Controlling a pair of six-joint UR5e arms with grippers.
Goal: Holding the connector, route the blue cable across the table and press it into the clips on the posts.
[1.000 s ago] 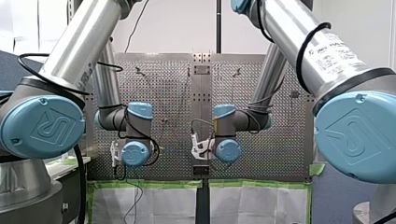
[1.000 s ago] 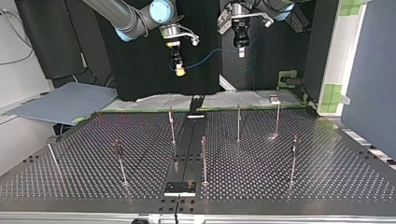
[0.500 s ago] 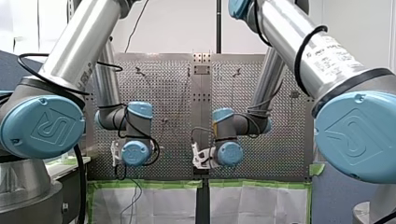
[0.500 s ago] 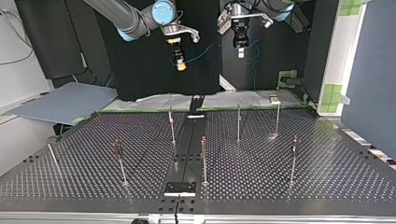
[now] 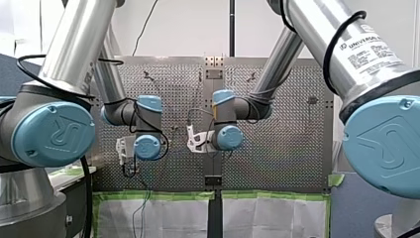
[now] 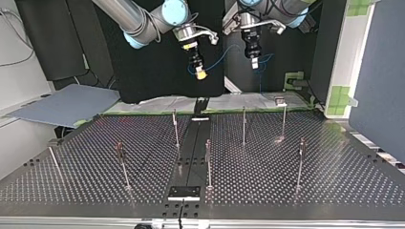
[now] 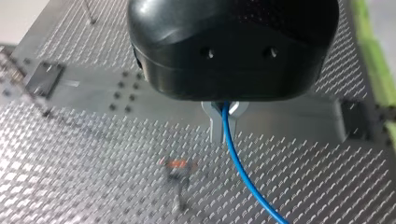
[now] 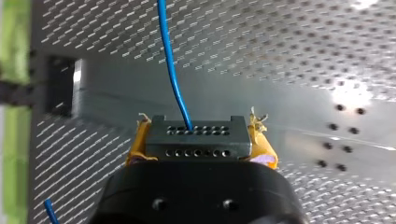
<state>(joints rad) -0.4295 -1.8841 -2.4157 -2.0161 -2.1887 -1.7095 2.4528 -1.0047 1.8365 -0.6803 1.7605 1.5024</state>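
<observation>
1. Blue, thin and limp, the cable hangs in the air between the two claws, high over the table at its arm-side edge, near the dark centre strip. None of it sits on the posts yet.
2. The right gripper has its yellow pads pressed against both flanks of the black connector, and the cable leaves the connector's face.
3. The left gripper has its metal fingers drawn together on the cable, which trails out below them.
4. I'd expect the cable to be light and floppy, sagging wherever it isn't held taut and perhaps slipping through bare metal. The connector is the only rigid hold. A second pinch close along the cable should steer it. The slim posts look likely to flex when pressed.
5. Against a second ago, in the top view the right gripper has swung toward the left one. Both sit slightly lower, and the span of cable between them is shorter.
</observation>
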